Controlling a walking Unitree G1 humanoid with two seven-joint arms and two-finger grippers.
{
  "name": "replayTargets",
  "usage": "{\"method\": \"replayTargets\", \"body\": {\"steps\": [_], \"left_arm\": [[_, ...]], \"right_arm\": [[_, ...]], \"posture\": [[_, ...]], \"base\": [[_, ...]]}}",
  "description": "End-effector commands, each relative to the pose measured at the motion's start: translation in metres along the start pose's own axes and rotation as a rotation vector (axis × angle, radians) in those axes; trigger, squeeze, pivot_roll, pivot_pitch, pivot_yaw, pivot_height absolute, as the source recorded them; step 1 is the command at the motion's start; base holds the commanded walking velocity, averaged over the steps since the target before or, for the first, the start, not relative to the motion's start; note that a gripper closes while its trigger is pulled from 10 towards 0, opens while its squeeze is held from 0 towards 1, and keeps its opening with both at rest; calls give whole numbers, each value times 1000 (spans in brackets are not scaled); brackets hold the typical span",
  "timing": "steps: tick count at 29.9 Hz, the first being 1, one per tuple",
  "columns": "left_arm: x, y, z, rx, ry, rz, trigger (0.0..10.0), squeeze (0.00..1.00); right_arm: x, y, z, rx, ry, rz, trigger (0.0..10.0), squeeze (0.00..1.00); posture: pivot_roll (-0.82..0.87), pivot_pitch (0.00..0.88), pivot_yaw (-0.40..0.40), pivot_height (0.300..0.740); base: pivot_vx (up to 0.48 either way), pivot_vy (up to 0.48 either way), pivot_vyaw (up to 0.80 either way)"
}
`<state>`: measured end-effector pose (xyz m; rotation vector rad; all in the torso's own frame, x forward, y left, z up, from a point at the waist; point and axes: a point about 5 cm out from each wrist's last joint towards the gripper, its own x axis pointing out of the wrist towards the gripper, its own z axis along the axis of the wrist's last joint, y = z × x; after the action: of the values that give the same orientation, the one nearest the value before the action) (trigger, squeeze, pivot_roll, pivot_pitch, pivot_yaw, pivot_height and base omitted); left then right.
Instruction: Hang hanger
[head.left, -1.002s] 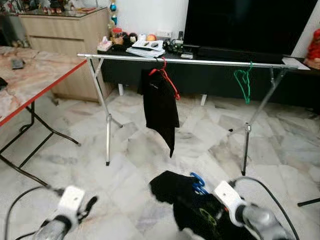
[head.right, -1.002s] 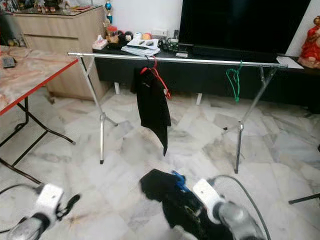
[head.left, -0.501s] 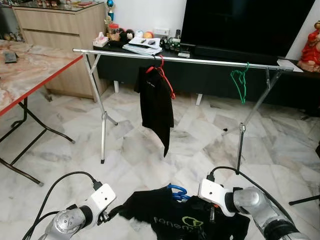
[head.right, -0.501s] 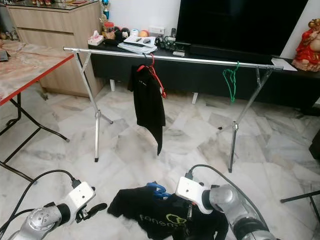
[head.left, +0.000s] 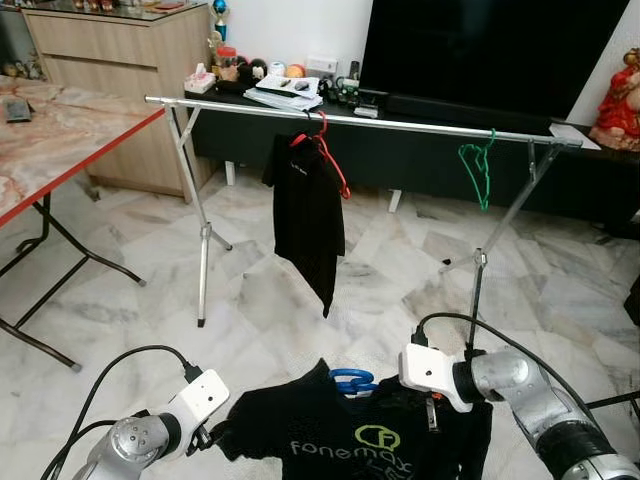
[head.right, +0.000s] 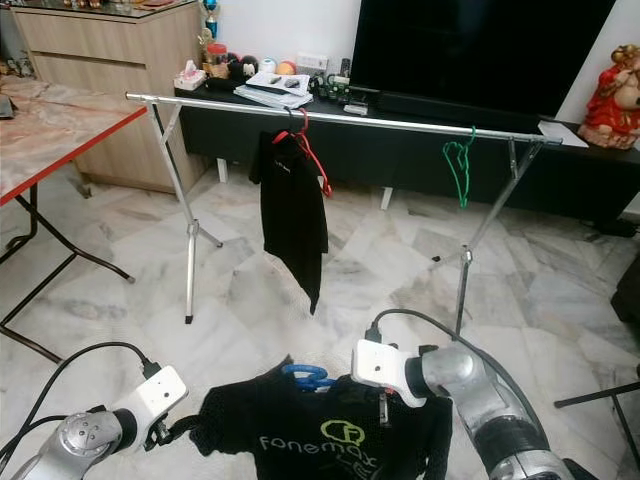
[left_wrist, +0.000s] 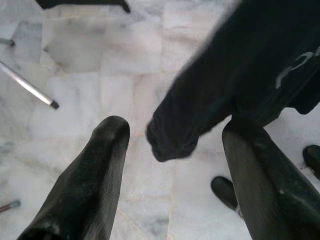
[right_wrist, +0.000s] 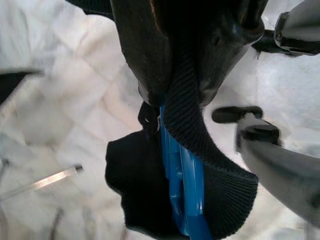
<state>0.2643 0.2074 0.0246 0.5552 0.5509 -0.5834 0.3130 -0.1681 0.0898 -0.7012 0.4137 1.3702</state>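
From the head cameras, a black T-shirt (head.left: 365, 440) with green and white print hangs spread between the two arms, low in front of the robot, on a blue hanger (head.left: 351, 381) whose hook pokes up at the collar. The right gripper (head.left: 428, 412) sits just beside that hook, at the shirt's shoulder; the left gripper (head.left: 212, 436) is at the sleeve on the other side. Well beyond stands the silver clothes rail (head.left: 350, 118), carrying a red hanger (head.left: 333, 160) with a dark garment (head.left: 308, 222) and a bare green hanger (head.left: 479, 170), on the marble floor (head.left: 120, 300).

In the left wrist view, its fingers (left_wrist: 95, 175) stand spread apart, with the sleeve's end between them; whether either finger touches it, I cannot tell.

In the right wrist view, the fingers (right_wrist: 145, 55) are pinched together on the ribbed collar and the blue hanger beneath it.
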Motion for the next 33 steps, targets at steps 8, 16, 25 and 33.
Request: {"method": "replayTargets", "body": {"steps": [8, 16, 25, 33], "left_arm": [[3, 4, 4, -44, 6, 18, 10000, 0], [4, 5, 7, -57, 6, 9, 0, 0], [5, 5, 7, -67, 8, -2, 0, 0], [5, 6, 12, -73, -12, 6, 0, 0]], "right_arm": [[-18, -5, 18, -62, -57, 33, 10000, 0], [-24, -9, 27, -50, -95, 11, 10000, 0], [-23, -10, 32, -57, -97, 13, 10000, 0], [-20, -10, 34, -52, -103, 15, 10000, 0]], "posture": [[130, 0, -111, 740], [126, 0, -112, 740], [131, 0, -116, 740], [132, 0, -116, 740]], "base": [[0, 0, 0], [0, 0, 0], [0, 0, 0], [0, 0, 0]]}}
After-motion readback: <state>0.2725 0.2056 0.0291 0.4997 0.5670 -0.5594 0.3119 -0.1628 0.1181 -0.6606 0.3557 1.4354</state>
